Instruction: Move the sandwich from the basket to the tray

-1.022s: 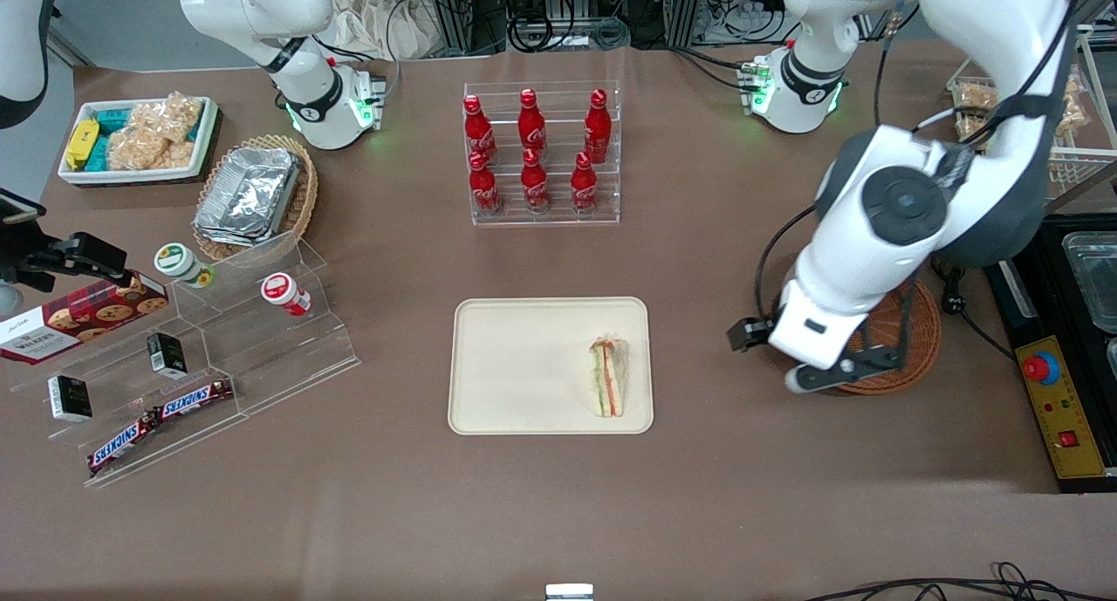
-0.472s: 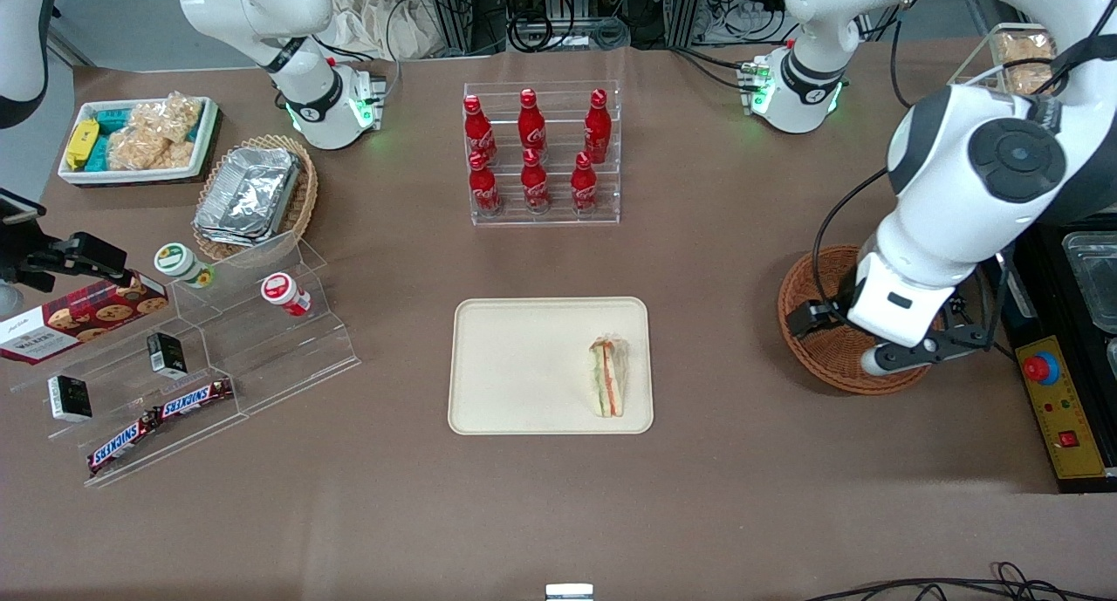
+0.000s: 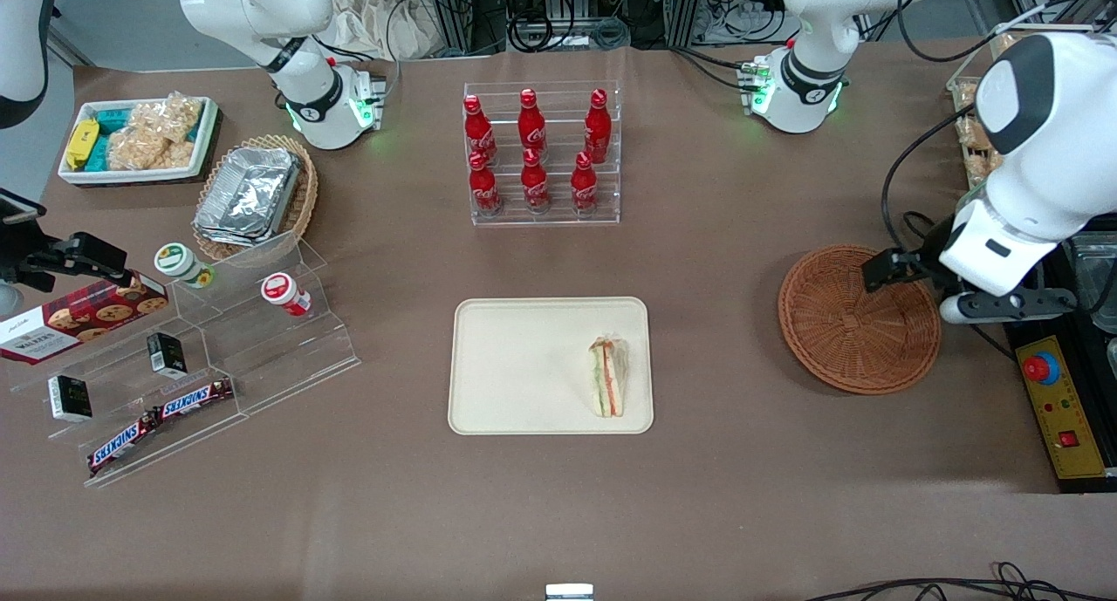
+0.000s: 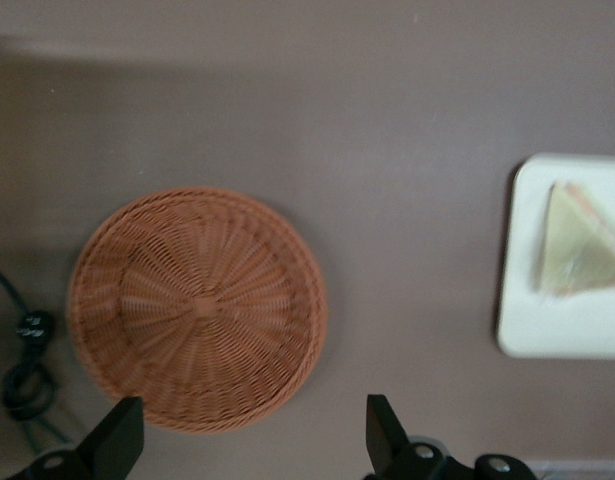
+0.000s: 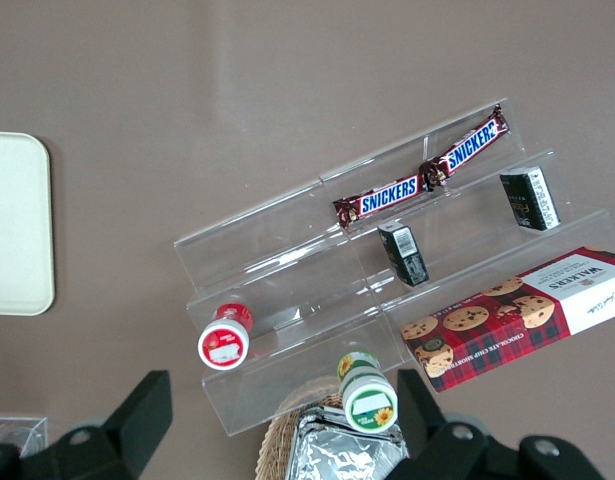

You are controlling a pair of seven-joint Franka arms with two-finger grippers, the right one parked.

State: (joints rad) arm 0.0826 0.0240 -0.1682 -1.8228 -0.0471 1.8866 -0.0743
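Sandwich (image 3: 608, 378) lies flat on the tray (image 3: 524, 365), close to the rim that faces the basket (image 3: 859, 318), its filling stripe of orange, red and green showing along the middle. From my wrist I see the same wedge (image 4: 577, 240) resting inside the tray's (image 4: 547, 335) edge, well apart from the basket (image 4: 197, 308). That basket sits on the brown table (image 3: 698, 496) with nothing in it, its woven floor fully visible. My gripper (image 4: 249, 432) hangs above the table just beside the basket's rim, toward the working arm's end of the table; in the front view it (image 3: 907, 268) shows at the basket's edge nearest the black unit with the red button (image 3: 1041, 368). My fingers (image 4: 119, 436) are spread wide and hold nothing. A dark coiled cable (image 4: 27, 375) lies on the table just beside the basket.
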